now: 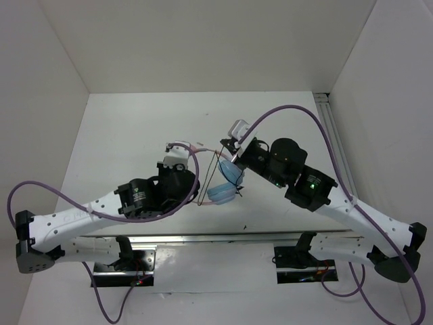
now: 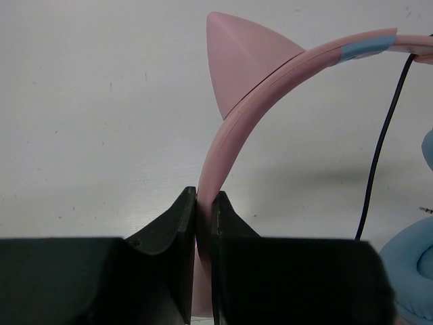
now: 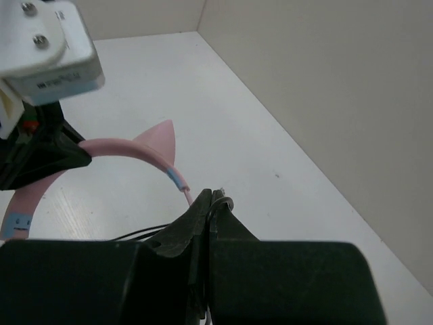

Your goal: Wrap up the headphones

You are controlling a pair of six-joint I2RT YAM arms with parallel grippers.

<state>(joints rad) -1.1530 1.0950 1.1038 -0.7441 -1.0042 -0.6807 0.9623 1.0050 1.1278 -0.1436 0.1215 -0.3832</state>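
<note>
The headphones are held up between my two grippers. In the top view the two light blue ear cups (image 1: 225, 183) hang below the thin pink headband (image 1: 200, 145), and the thin black cord (image 1: 208, 177) runs taut beside them. My left gripper (image 1: 183, 149) is shut on the headband (image 2: 223, 145), just below a pink cat-ear point (image 2: 243, 57). The cord (image 2: 380, 145) and an ear cup (image 2: 413, 261) show at the right of the left wrist view. My right gripper (image 3: 215, 198) is shut on the black cord (image 3: 227, 202), close to the headband's end (image 3: 128, 149).
White walls enclose the table (image 1: 135, 135) on the left, back and right. A metal rail (image 1: 331, 128) runs along the right wall. Thick purple cables (image 1: 298, 112) loop over both arms. The left arm's wrist camera block (image 3: 47, 51) is close in the right wrist view.
</note>
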